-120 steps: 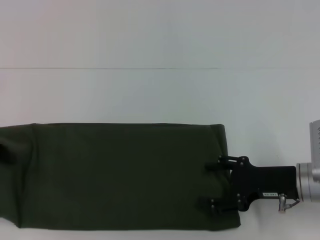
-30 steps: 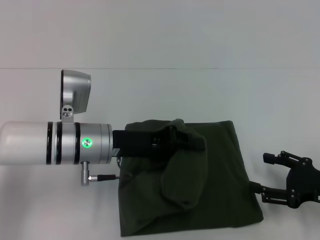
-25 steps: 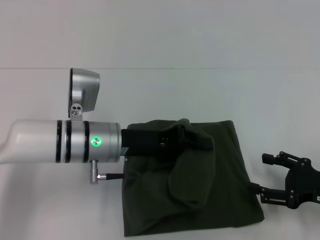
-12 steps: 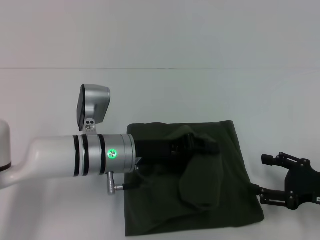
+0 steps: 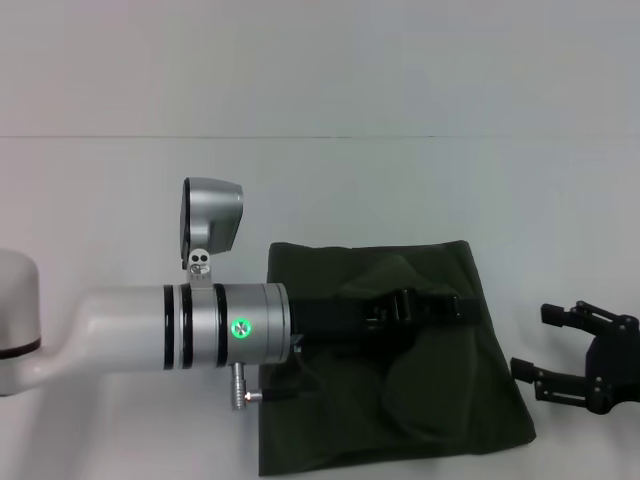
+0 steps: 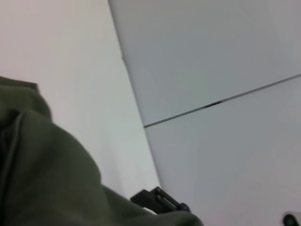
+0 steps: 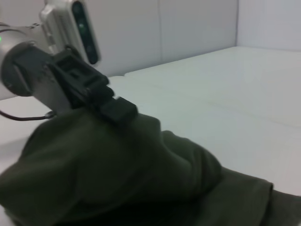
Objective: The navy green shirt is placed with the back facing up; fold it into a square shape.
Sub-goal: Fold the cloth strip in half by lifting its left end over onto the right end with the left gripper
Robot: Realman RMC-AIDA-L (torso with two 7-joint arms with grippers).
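The navy green shirt (image 5: 320, 420) lies folded to a rough square at the table's front middle, plain side up. My left gripper (image 5: 462, 307) reaches across it from the left and is opening on a raised fold of the cloth, which sags in a bulge below the fingers. In the right wrist view the left gripper (image 7: 118, 109) sits on top of the humped shirt (image 7: 117, 174). Dark cloth of the shirt (image 6: 47, 179) fills the left wrist view's corner. My right gripper (image 5: 548, 345) is open, just off the shirt's right edge, with nothing in it.
The white table (image 5: 330, 190) stretches behind and to both sides of the shirt. The thick silver left forearm (image 5: 180, 328), with its camera housing (image 5: 210, 215), hangs over the table left of the shirt. A seam line (image 5: 300, 137) crosses the table's far part.
The left arm has carried its fold of cloth rightward across the shirt, now near the right edge. The right gripper has backed off a little to the right.
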